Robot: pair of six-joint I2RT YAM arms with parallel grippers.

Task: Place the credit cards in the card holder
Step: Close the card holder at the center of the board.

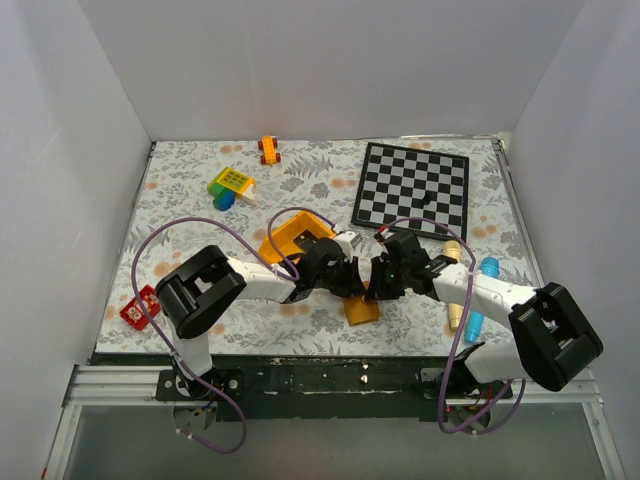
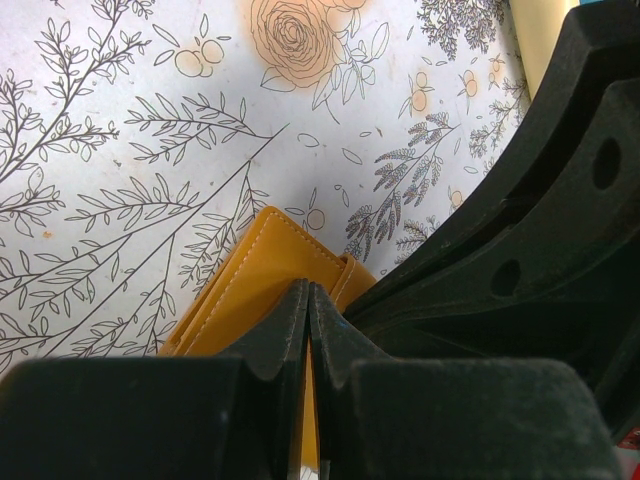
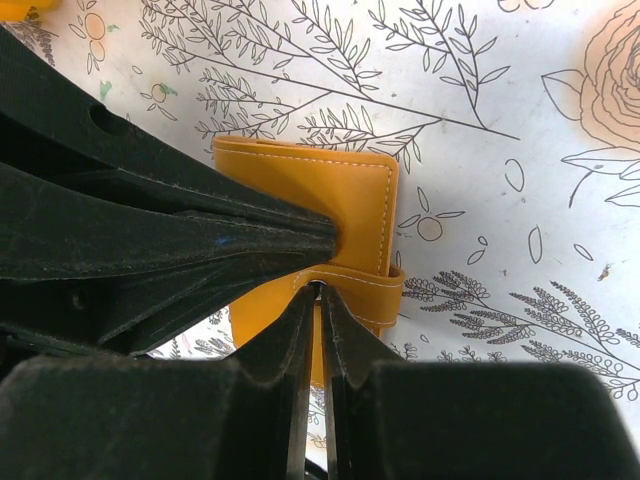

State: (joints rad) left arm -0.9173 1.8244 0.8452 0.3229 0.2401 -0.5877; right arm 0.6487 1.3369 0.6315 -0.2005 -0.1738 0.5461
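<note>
The card holder (image 1: 362,310) lies on the table (image 1: 200,215) near its front edge, between the left gripper (image 1: 355,283) and right gripper (image 1: 378,288); the bin (image 1: 285,238) sits just behind them. The board (image 1: 412,186) lies farther back, rightward

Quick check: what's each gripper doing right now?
Left gripper: closed, pinching the card holder at its edge.
Right gripper: closed on the card holder's strap.

chequered board (image 1: 411,188) on floral bench (image 1: 180,220) | orange toy car (image 1: 269,150) far-left of board | yellow-green toy (image 1: 230,186) left | yellow bin (image 1: 283,232) near-left | red block (image 1: 139,306) far near-left | blue cylinder (image 1: 488,268), tan cylinder (image 1: 455,316) nearside of board
</note>
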